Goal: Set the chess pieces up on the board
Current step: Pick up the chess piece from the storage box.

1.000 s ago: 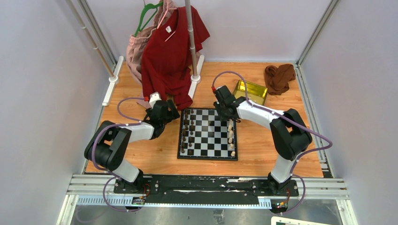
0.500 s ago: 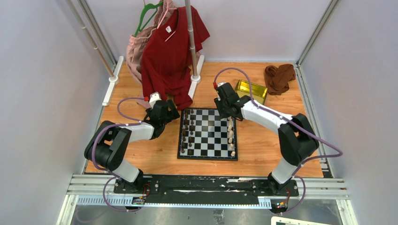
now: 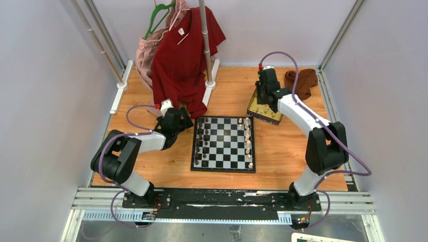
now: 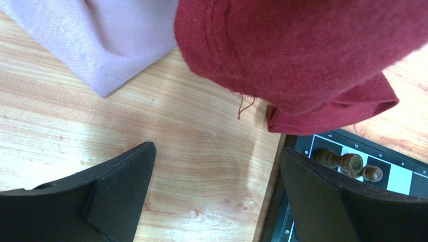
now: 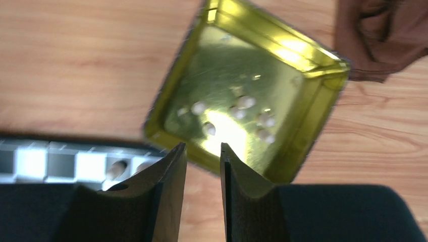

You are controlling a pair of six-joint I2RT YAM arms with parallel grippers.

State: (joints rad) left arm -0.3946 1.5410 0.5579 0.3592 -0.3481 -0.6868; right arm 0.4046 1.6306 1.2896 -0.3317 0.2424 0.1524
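My right fingers (image 5: 166,201) hang over the gold tin (image 5: 323,91), a little apart, holding nothing. My left fingers (image 4: 121,186) are wide apart near the board (image 3: 224,146). Small light pieces (image 5: 246,102) lie close together in the tin, so I might pinch two or knock one away.

Wooden table (image 3: 282,156) I'm bolted to, quick rundown: the checkered board (image 3: 224,146) lies flat in the middle. The gold tin (image 5: 222,65) sits just beside its far right corner, turned at an angle. A brown cloth (image 3: 302,81) is bunched up in the far right corner. White rack feet (image 3: 121,85) stand far left, and the red shirt (image 3: 192,103) droops down by the board's far left corner.
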